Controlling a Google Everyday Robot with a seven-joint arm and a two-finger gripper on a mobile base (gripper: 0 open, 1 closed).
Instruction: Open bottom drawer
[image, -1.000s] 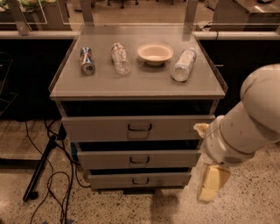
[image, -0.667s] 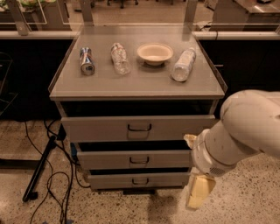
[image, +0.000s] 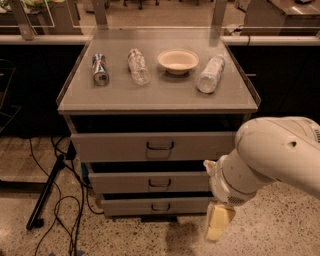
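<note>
**Tool**: mine, pale cream, at the end of my white arm. It hangs low at the right, just off the floor. It is wide apart. It holds nothing that I can see.

**Change:** over the last second my tool has slid left and dropped, from beside the middle drawer to the level of the bottom drawer. I judge this the approach step. My tool is lined up in height, but it is off to the right of the handle and not on it.

**Bottom drawer:** lowest of three grey fronts under the desk. It has not moved, and its small dark loop handle is untouched. The pull is not yet begun.

**Top drawer**: unchanged.

**On the desk, left to right:**
- can, lying down
- clear bottle, lying down
- shallow bowl
- white bottle, lying down

**Floor, left:** dark cables.

**Writing:** none legible. The can and bottle labels are too small to read.
</note>
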